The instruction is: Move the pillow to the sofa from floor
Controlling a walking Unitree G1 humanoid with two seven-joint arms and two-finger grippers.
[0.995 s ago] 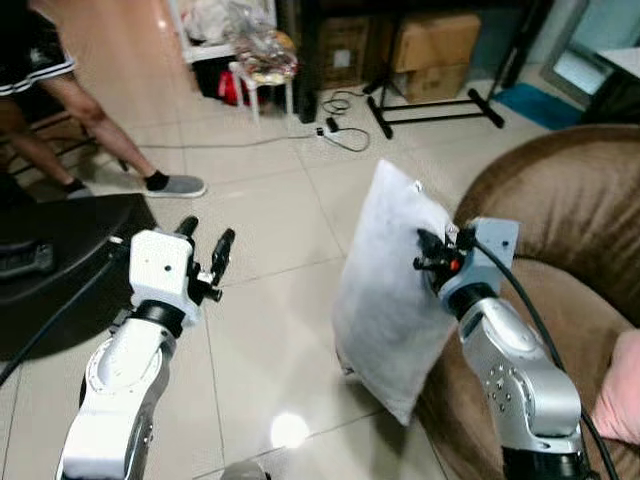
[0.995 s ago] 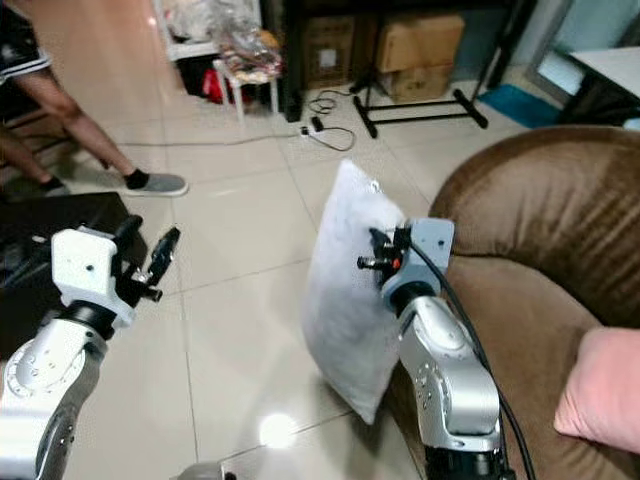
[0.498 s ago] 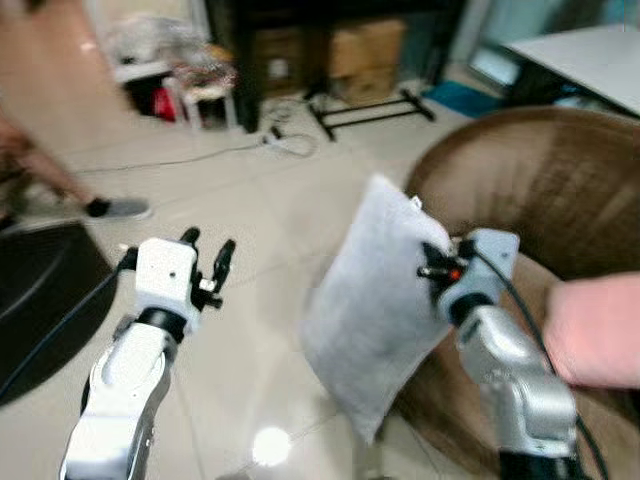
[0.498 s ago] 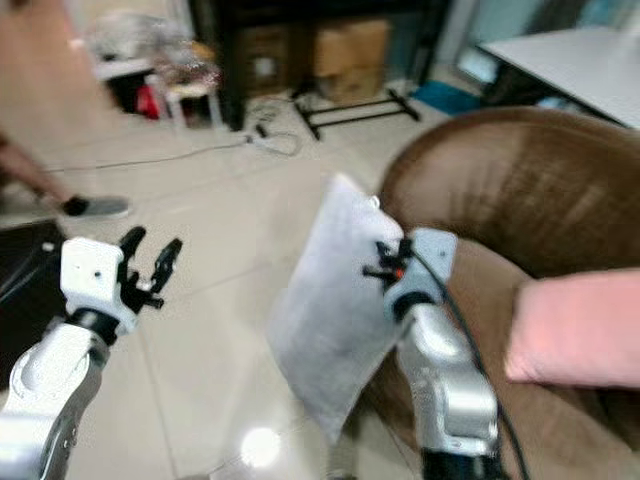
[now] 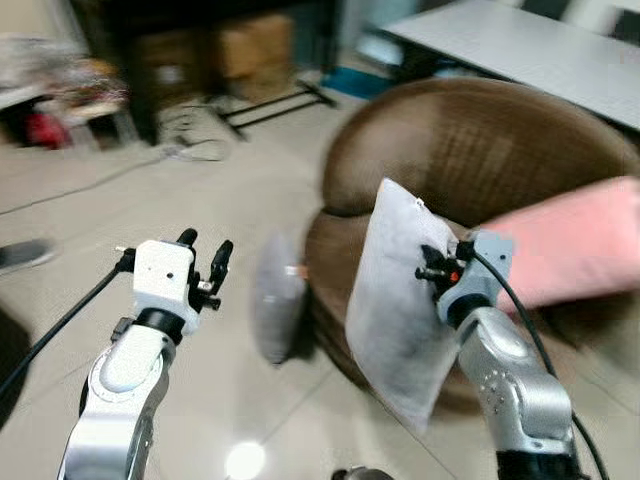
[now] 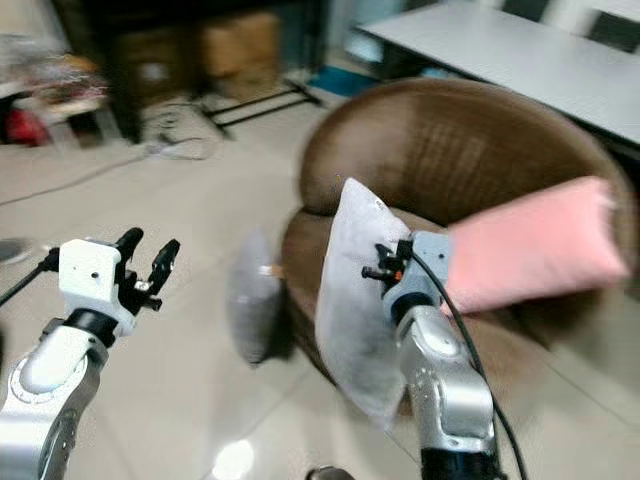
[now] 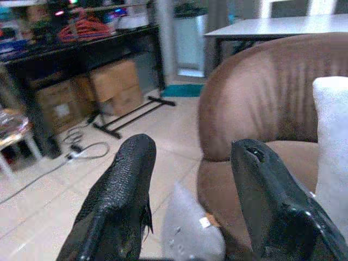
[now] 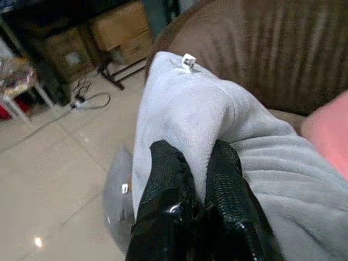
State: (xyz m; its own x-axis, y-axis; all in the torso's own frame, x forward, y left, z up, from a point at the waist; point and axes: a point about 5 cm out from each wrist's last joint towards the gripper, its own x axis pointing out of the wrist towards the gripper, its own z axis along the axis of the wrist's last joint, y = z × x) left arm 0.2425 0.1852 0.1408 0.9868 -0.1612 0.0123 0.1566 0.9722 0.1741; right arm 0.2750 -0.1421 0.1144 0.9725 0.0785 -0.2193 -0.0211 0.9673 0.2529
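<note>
Right gripper (image 5: pixel 432 262) raised before the brown sofa (image 5: pixel 480 150), its fingers (image 8: pixel 171 179) pinched tight on a fold of the white pillow (image 5: pixel 395 310); the pillow hangs clear of the floor (image 5: pixel 120 220), in front of the sofa's seat edge; left gripper (image 5: pixel 205 262) held up over the floor, fingers (image 7: pixel 122 190) spread apart and holding nothing; a grey pillow (image 5: pixel 277 310) leans against the sofa's base; a pink pillow (image 5: pixel 570 245) lies on the sofa.
</note>
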